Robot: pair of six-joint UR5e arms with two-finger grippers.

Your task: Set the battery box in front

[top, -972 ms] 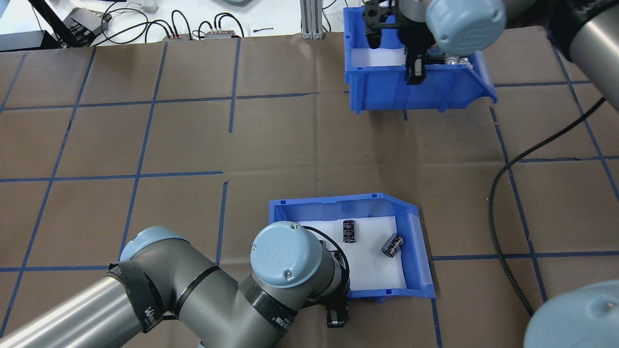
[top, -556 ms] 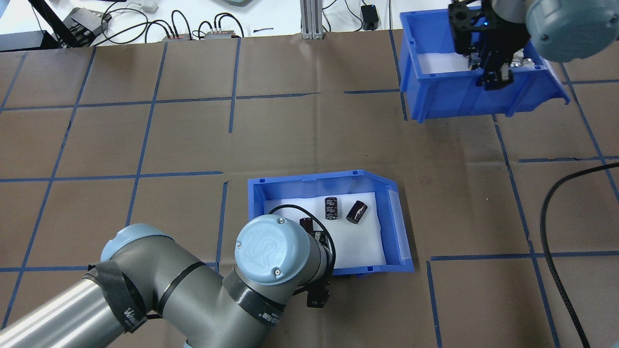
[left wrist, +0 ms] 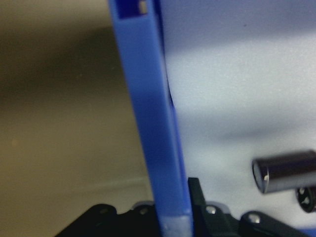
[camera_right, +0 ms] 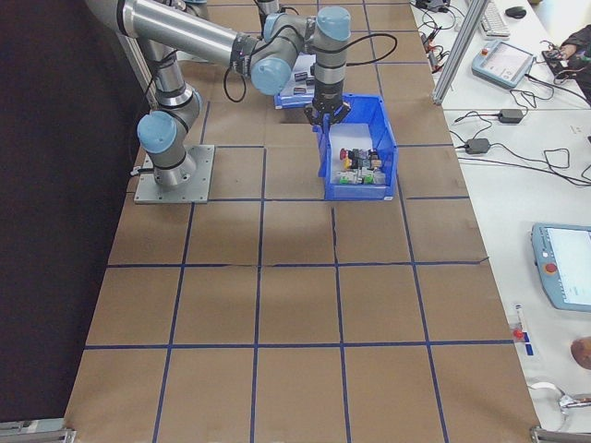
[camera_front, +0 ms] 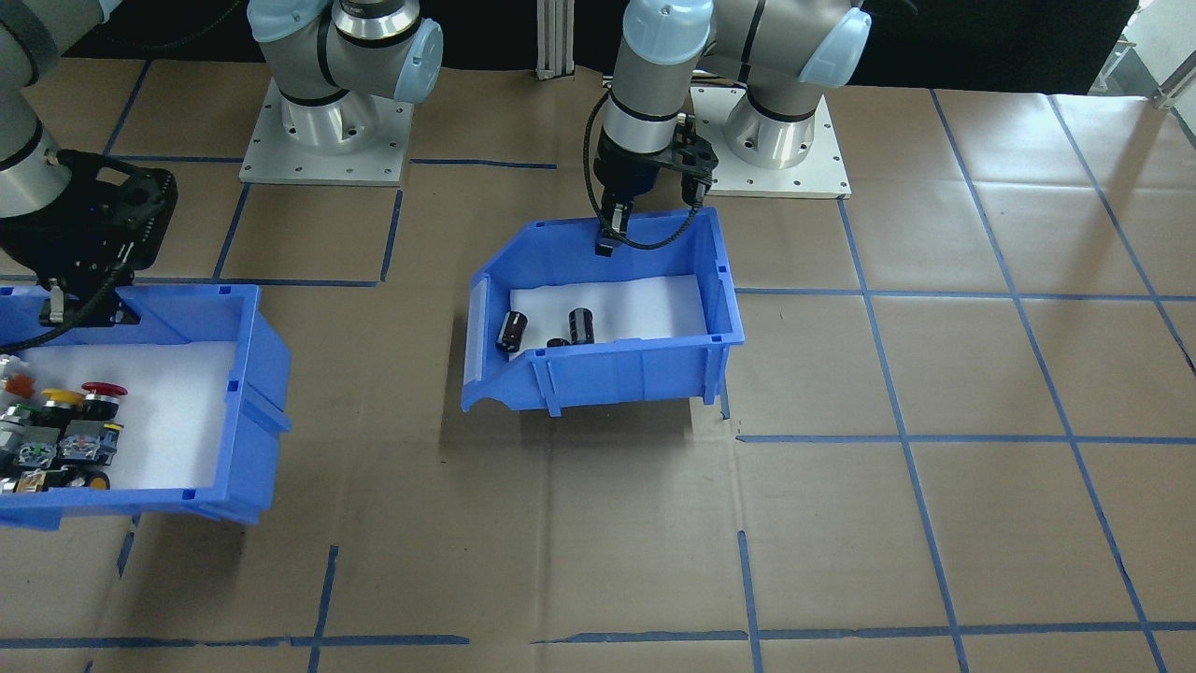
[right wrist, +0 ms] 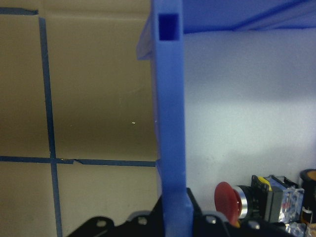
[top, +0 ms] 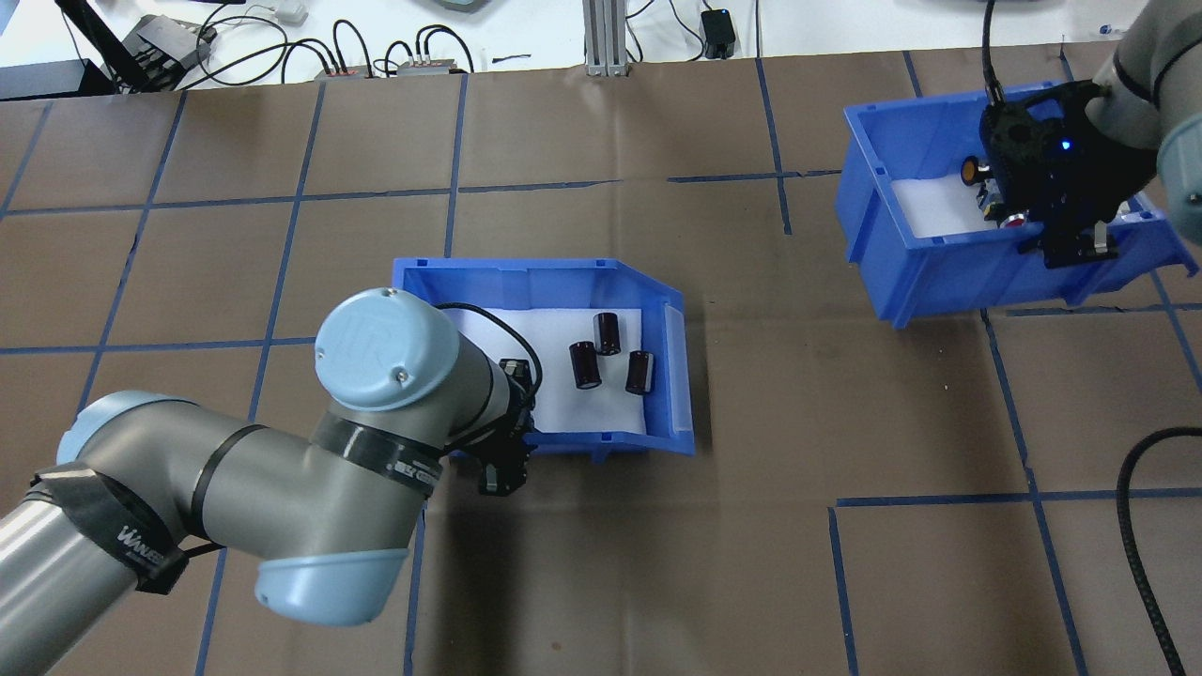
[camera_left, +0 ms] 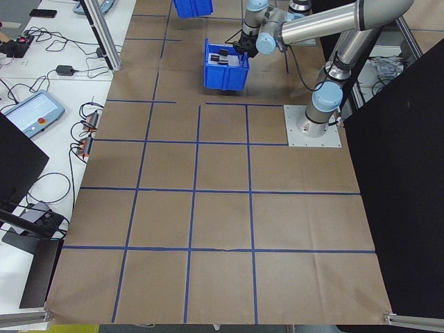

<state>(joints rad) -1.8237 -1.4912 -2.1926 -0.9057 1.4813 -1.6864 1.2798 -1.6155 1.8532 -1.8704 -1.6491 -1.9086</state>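
The battery box (top: 526, 274) is a blue bin with a white liner and three dark cells (top: 585, 364), left of the table's middle. It also shows in the front view (camera_front: 635, 360) and, far off, in the left view (camera_left: 223, 76). My left gripper (top: 507, 437) is shut on its robot-side wall, and the left wrist view shows that wall between the gripper (left wrist: 173, 222) fingers. The second blue bin (top: 939, 258), with red and yellow switches (camera_front: 84, 393), is at the far right. My right gripper (top: 1071, 246) is shut on its near wall (right wrist: 170, 148).
Brown paper with a blue tape grid (top: 451, 192) covers the table. Both bins cast shadows and look slightly raised. Cables and boxes (top: 376, 61) lie on the white bench beyond the far edge. A black cable (top: 1141, 526) hangs at the near right.
My left gripper has carried the battery box away from the robot and to the left, and the cells have rolled together. My right gripper has moved the switch bin further right and a little nearer.
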